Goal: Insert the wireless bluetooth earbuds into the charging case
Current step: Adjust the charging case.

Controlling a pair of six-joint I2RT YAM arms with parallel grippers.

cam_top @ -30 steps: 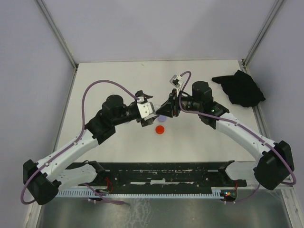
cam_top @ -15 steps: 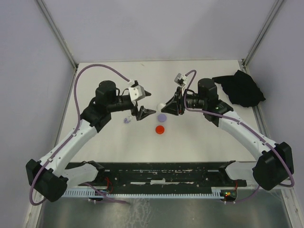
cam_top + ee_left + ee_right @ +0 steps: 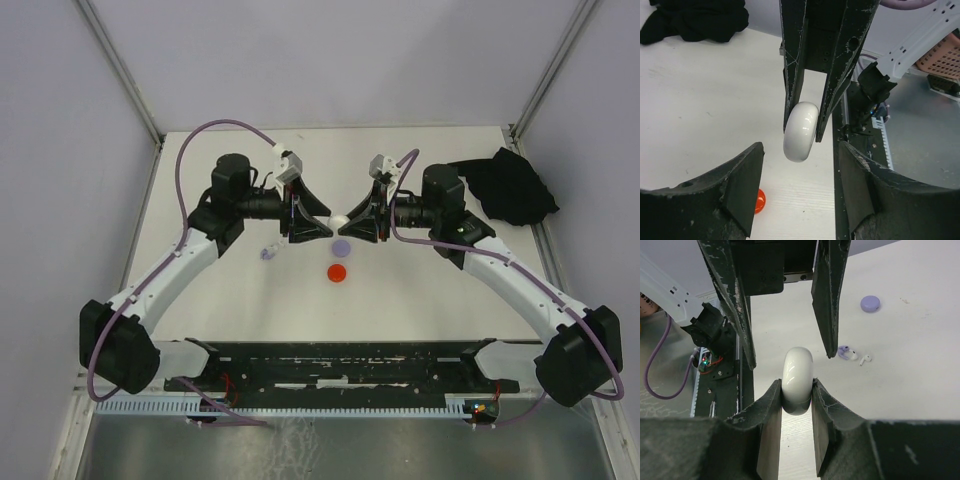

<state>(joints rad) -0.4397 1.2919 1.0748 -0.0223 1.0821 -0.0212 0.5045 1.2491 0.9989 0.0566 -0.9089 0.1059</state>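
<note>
My right gripper (image 3: 796, 386) is shut on a white rounded charging case (image 3: 798, 365), held on edge above the table; the case (image 3: 340, 220) looks closed. My left gripper (image 3: 800, 187) faces it head-on, open, and the case (image 3: 801, 131) pokes just between its fingertips (image 3: 747, 170) without touching them. Two earbuds lie on the table to the left: a lilac earbud (image 3: 844, 352) and a white earbud (image 3: 865, 359), which show as one small cluster (image 3: 267, 252) in the top view. In the top view, the right gripper (image 3: 346, 221) and left gripper (image 3: 327, 224) meet at mid-table.
A lilac disc (image 3: 341, 245) and a red disc (image 3: 338, 272) lie on the table just in front of the grippers. A black cloth (image 3: 510, 185) sits at the back right. The black rail (image 3: 330, 365) runs along the near edge.
My left arm swung away from the earbuds and turned to face the right gripper, its jaws narrowing somewhat. The right gripper kept its hold on the case and barely shifted.
</note>
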